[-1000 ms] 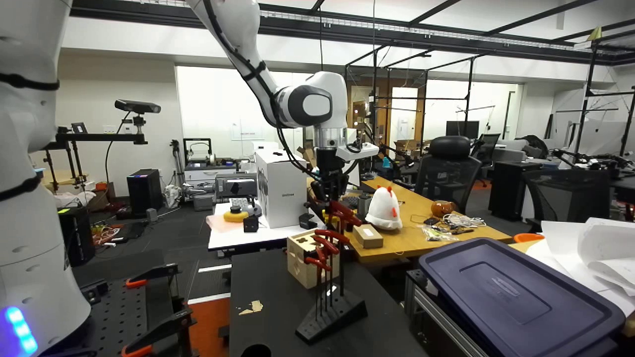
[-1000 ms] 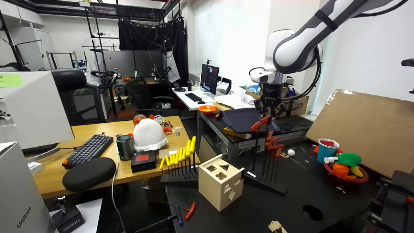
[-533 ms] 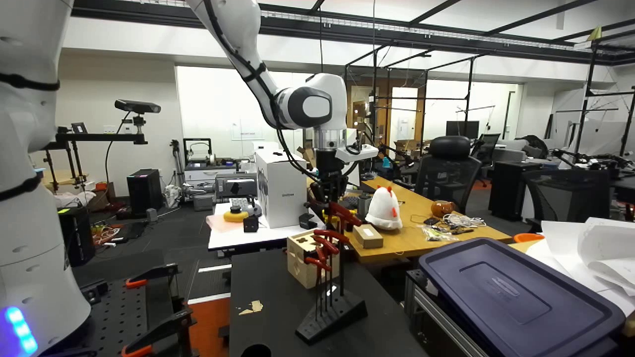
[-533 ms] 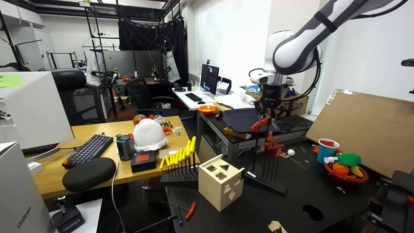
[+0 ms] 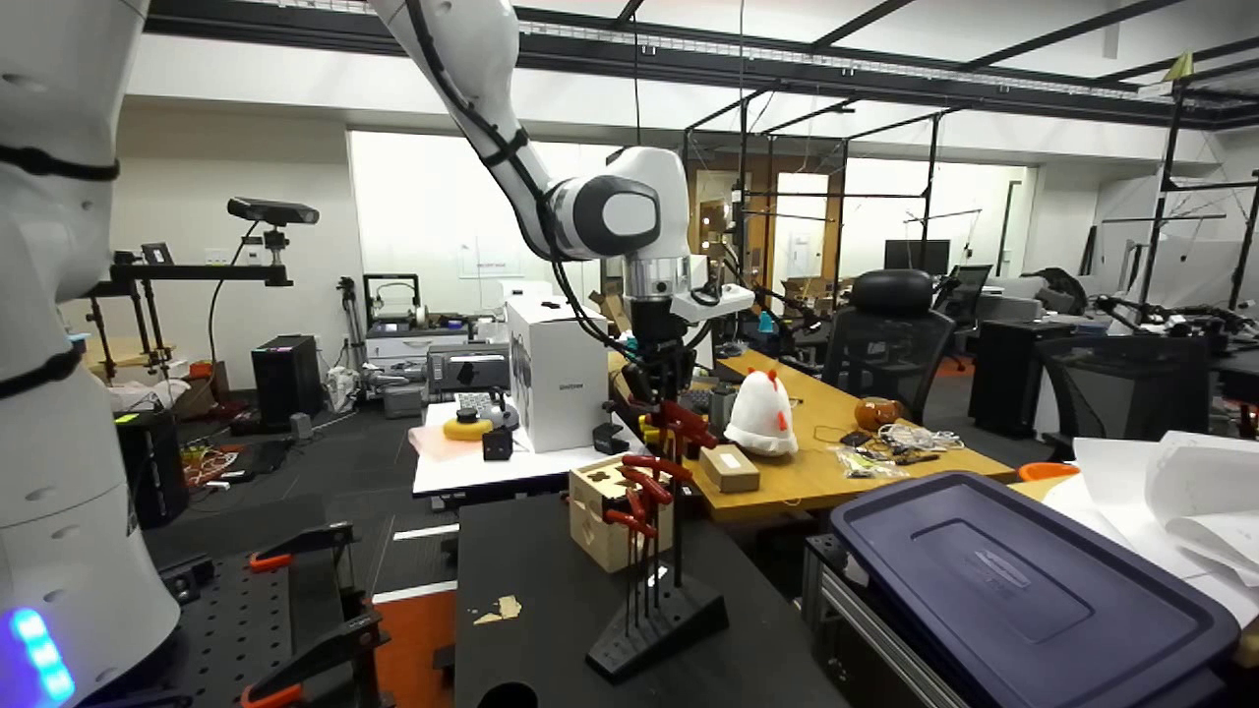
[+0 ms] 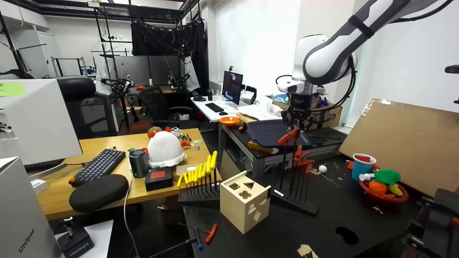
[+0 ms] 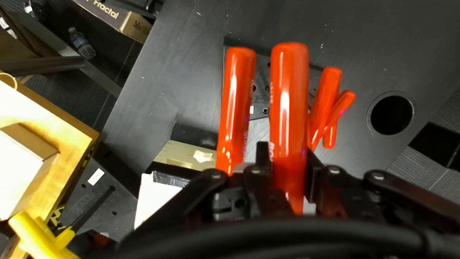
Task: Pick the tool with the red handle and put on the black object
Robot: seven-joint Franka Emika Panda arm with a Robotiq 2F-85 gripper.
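In the wrist view, the red-handled tool (image 7: 289, 97) is clamped in the gripper (image 7: 288, 154), its handle flanked closely on the left and right by the fingers (image 7: 263, 154). In both exterior views, the gripper is held pointing down over the black stand (image 5: 657, 629), at the tallest of the red handles; whether the tool's lower end is seated in the stand cannot be told. Just left of the gripped handle, in the wrist view, a second long red handle (image 7: 235, 104) is seen, and on the right some smaller red handles (image 7: 325, 97) are crossed over one another. The black stand is wedge-shaped and is set on the dark worktop (image 5: 531, 560).

In an exterior view, a wooden shape box (image 6: 245, 202) is placed just left of the black stand. Farther left, a row of yellow-handled tools (image 6: 200, 172) is carried by a second dark stand (image 6: 200, 201). On the near left, a loose red-handled key (image 6: 211, 233) is laid beside a dark-handled tool (image 6: 198, 238). To the right of the black stand are seen a white ball (image 6: 322, 168), then a blue cup (image 6: 362, 170), then a red bowl (image 6: 405, 195) heaped with toys (image 6: 387, 176). On the near right, a round hole (image 6: 346, 235) is cut in the worktop. On the far left, a white plush dome (image 6: 165, 149) and a keyboard (image 6: 97, 166) are carried by a wooden desk (image 6: 125, 141).
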